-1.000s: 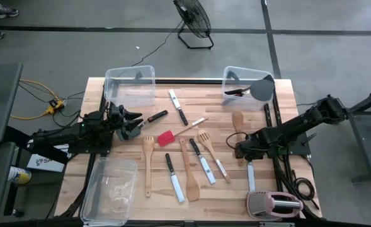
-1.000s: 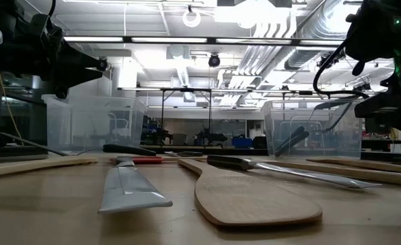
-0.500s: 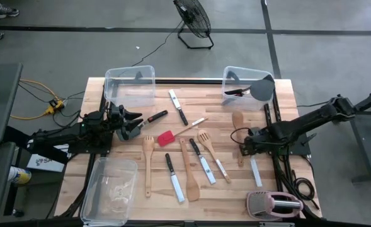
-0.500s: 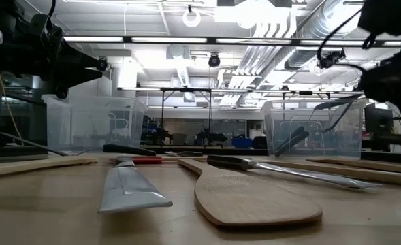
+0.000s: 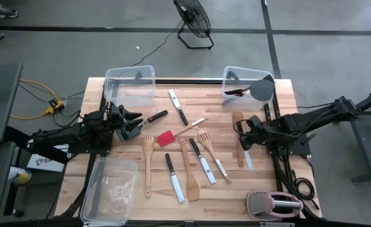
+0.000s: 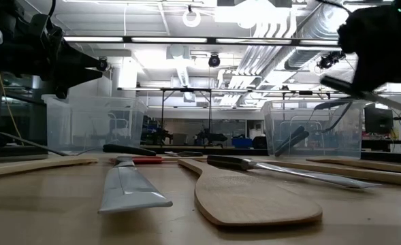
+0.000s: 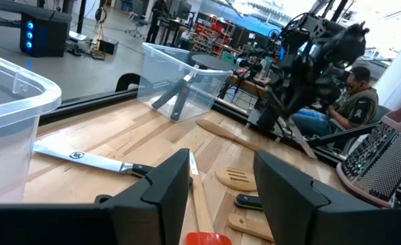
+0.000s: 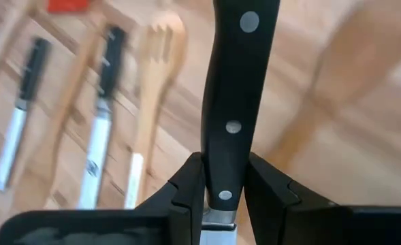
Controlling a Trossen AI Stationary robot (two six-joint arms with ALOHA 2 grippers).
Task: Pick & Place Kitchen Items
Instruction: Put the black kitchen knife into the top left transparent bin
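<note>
Over a butcher-block wooden desk, the right hand pinches a black-handled, white-bladed knife by its riveted handle, fingers pressed against both sides; the knife hangs clear of the desk, its blade trailing toward the front edge, just beside a light wooden spoon. The left hand hovers near the left side with its fingers spread and nothing between them, beside a red-and-black-handled utensil. The other kitchen items lie scattered mid-desk: a small red spatula, a wooden forked turner, a flat wooden turner, a second wooden spoon and several more black-handled knives. A clear plastic bin at the back right holds a grey spatula; another clear bin stands at the back left, a third at the front left. A pink-and-grey grater sits at the front right corner.
</note>
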